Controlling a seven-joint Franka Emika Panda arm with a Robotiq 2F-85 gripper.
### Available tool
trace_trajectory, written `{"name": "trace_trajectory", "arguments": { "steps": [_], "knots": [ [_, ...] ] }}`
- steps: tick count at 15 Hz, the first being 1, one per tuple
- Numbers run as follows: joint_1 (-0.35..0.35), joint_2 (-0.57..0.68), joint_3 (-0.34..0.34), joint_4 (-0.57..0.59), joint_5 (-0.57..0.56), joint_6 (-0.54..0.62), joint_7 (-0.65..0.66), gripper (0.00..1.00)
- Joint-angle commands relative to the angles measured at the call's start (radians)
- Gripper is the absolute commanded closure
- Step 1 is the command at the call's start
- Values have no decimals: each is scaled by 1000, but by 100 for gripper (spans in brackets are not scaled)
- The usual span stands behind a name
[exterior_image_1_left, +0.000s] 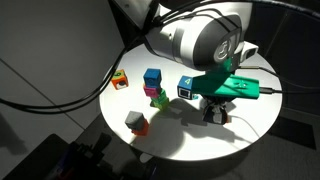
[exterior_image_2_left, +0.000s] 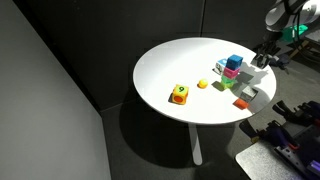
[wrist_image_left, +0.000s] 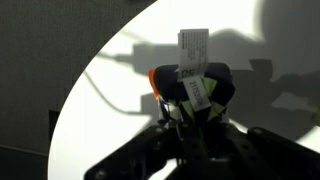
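In the wrist view my gripper (wrist_image_left: 190, 112) is shut on a small dark object (wrist_image_left: 205, 85) with yellow-green and orange patches and a white paper tag (wrist_image_left: 192, 50) sticking up from it. The object is held up above the round white table (wrist_image_left: 110, 90). In both exterior views the gripper (exterior_image_1_left: 215, 108) (exterior_image_2_left: 262, 62) reaches down near the table's edge, beside a stack of blocks: a blue cube (exterior_image_1_left: 152, 77) on green and pink ones (exterior_image_1_left: 157, 97). The held object shows in an exterior view only as a dark lump (exterior_image_1_left: 222, 115) under the fingers.
A light blue cube (exterior_image_1_left: 186, 88) lies close to the gripper. An orange and yellow cube (exterior_image_1_left: 119, 80) (exterior_image_2_left: 179, 95) and a grey and red block (exterior_image_1_left: 136, 122) (exterior_image_2_left: 243, 100) lie further off. A small yellow piece (exterior_image_2_left: 202, 84) lies mid-table. Cables run from the robot's arm.
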Motion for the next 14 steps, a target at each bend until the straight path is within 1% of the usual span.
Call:
{"name": "trace_trajectory", "arguments": {
  "steps": [1, 4, 8, 14],
  "knots": [
    [27, -27, 8, 15, -10, -44, 30, 94],
    [54, -22, 13, 35, -10, -55, 44, 94],
    [87, -3, 21, 90, -9, -87, 68, 94],
    [147, 35, 10, 201, -10, -193, 202, 94]
  ]
}}
